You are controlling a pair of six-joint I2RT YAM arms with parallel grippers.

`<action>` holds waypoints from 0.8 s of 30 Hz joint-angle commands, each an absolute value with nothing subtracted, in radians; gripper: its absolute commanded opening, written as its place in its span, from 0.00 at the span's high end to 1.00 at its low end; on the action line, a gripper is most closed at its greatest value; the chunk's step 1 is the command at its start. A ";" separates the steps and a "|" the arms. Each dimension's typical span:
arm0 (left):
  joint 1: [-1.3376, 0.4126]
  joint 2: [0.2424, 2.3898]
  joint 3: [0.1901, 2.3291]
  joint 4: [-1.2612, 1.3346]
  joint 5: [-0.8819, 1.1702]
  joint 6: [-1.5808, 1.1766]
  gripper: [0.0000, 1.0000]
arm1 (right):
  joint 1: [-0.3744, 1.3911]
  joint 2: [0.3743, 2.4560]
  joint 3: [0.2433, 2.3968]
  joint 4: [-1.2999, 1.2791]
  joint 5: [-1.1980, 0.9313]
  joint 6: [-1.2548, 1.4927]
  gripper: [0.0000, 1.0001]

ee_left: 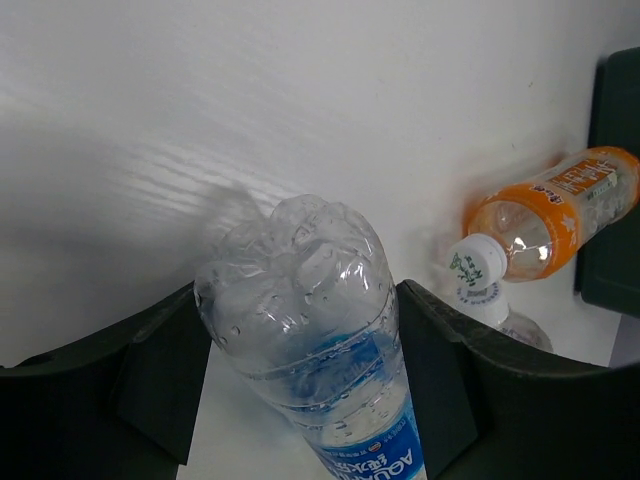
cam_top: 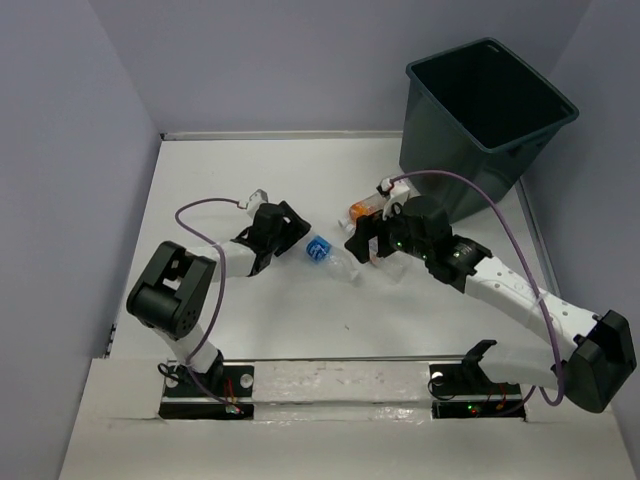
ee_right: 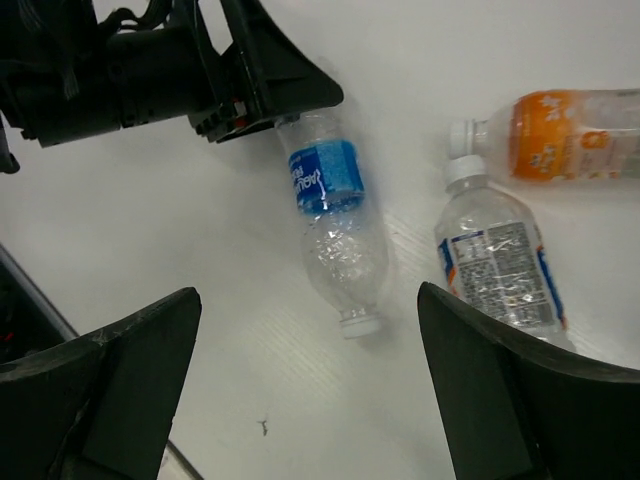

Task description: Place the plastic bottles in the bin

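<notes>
One blue-labelled bottle, half cut off, is pinched by the left pincer; right pincer spread.

Three bottles lie left of the bin (far right corner).

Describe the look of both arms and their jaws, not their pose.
Left arm: black blocky joints, short white link by the base. Right arm: white links between black joints, green lights at the wrist. A purple cable loops along each. Jaws are dark, matte, wedge-shaped.
</notes>
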State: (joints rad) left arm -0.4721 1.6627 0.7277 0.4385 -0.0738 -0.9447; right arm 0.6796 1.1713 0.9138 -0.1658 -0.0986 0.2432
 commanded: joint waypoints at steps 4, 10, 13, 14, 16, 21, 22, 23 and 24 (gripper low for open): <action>-0.492 1.379 0.623 0.414 -0.170 -0.873 0.40 | 0.726 1.169 0.888 -0.057 -0.167 0.293 0.05; -0.609 1.134 0.598 0.325 -0.218 -0.802 0.42 | 0.796 1.252 0.937 -0.046 -0.172 0.278 0.03; -0.650 1.074 0.614 0.282 -0.207 -0.772 0.42 | 0.807 1.302 0.963 -0.046 -0.201 0.273 0.02; -0.656 1.056 0.620 0.270 -0.196 -0.769 0.42 | 0.819 1.311 0.968 -0.045 -0.206 0.273 0.02; -0.669 1.031 0.624 0.253 -0.172 -0.767 0.42 | 0.819 1.327 0.968 -0.041 -0.212 0.275 0.03; -0.675 0.956 0.624 0.250 -0.144 -0.764 0.41 | 0.819 1.322 0.971 -0.035 -0.212 0.287 0.20; -0.675 0.951 0.626 0.247 -0.143 -0.759 0.39 | 0.819 1.316 0.973 -0.029 -0.206 0.293 0.26; -0.675 0.940 0.626 0.239 -0.143 -0.755 0.36 | 0.819 1.299 0.976 -0.028 -0.187 0.295 0.42; -0.675 0.936 0.629 0.230 -0.146 -0.750 0.31 | 0.819 1.290 0.980 -0.028 -0.175 0.293 0.48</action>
